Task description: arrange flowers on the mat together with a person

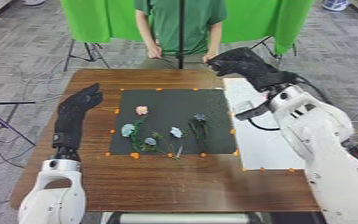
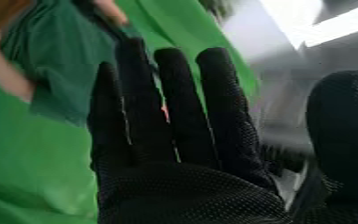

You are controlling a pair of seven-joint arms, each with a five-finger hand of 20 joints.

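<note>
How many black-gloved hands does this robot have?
2. The left hand is beside the dark mat, on its left; the right hand is near the far right corner of the table.

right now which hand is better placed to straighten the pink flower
Left, likely: the left hand is left of the mat, nearer the pink flower; the right hand is out past the mat's far right corner.

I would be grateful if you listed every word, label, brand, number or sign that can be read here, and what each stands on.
None can be read, neither on the dark mat nor on the white sheet. Small dark marks on the right arm are too small to tell as text.
</note>
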